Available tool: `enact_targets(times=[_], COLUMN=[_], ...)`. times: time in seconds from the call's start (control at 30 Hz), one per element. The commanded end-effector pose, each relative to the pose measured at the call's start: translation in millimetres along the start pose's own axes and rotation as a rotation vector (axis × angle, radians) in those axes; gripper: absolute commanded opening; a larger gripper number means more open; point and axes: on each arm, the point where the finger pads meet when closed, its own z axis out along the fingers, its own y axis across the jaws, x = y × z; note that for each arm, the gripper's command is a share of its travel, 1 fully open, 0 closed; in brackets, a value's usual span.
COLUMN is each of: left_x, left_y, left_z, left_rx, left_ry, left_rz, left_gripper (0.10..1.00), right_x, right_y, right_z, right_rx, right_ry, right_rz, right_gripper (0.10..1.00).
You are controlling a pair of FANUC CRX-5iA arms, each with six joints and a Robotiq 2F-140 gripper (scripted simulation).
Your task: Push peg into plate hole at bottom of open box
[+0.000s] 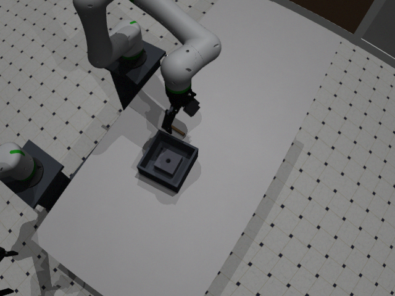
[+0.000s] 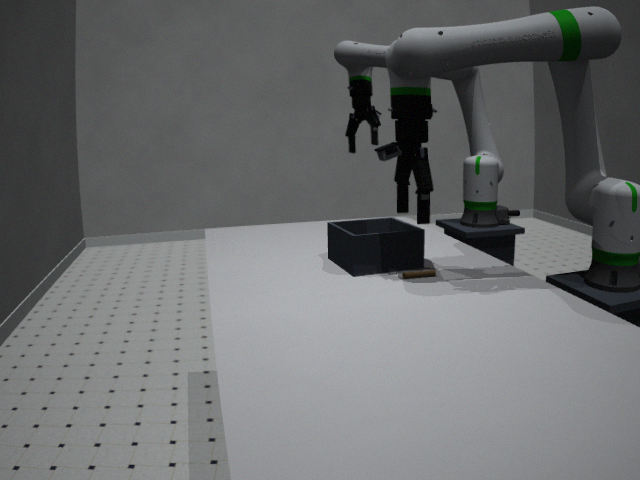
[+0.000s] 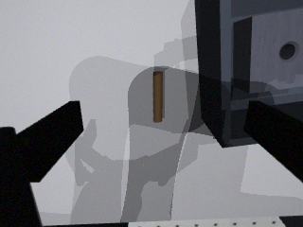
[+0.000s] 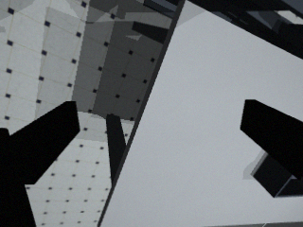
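Observation:
The brown peg (image 1: 178,130) (image 2: 419,273) (image 3: 157,96) lies flat on the table beside the dark open box (image 1: 157,180) (image 2: 403,253) (image 3: 210,71). Inside the box is the grey plate (image 1: 176,161) (image 3: 267,71) with its round hole (image 1: 168,160) (image 3: 288,51) empty. My left gripper (image 1: 166,129) (image 2: 413,215) (image 3: 164,115) is open and empty, pointing down above the peg. In the left wrist view the peg shows between the fingertips, and the right fingertip overlaps the box's corner. My right gripper (image 1: 13,272) (image 2: 363,147) (image 4: 160,115) is open and empty, high and far from the peg.
The white table (image 1: 242,127) (image 2: 310,361) (image 4: 199,142) carries the box and peg. Its edge crosses the right wrist view, with tiled floor beyond. A dark boxy shape (image 4: 274,177) shows there behind the right finger. Both arm pedestals (image 1: 149,53) (image 1: 52,165) stand along one table side.

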Motion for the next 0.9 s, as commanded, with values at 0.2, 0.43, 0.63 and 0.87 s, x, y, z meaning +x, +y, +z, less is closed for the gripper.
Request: enact_targets(times=[0.2, 0.43, 0.63, 0.87], left_x=[3.8, 3.8, 3.8, 3.8], left_y=[1.0, 1.0, 1.0, 1.0], left_z=[-4.7, -4.7, -4.7, -4.7], left_rx=[-0.006, -0.006, -0.006, -0.006], left_ry=[0.012, 0.012, 0.012, 0.012], left_rz=[-0.006, -0.006, -0.006, -0.006], left_gripper=[1.0, 1.0, 1.0, 1.0], right_x=[56.9, 98.1, 129.9, 172.5], right_y=[-25.4, -38.4, -45.8, -52.2], right_z=[-18.7, -28.1, -35.1, -43.8], right_rx=[0.063, 0.096, 0.117, 0.139], right_ry=[0.009, 0.03, 0.052, 0.087], right_rz=[-0.214, -0.351, -0.454, -0.59], right_gripper=[1.0, 1.0, 1.0, 1.0])
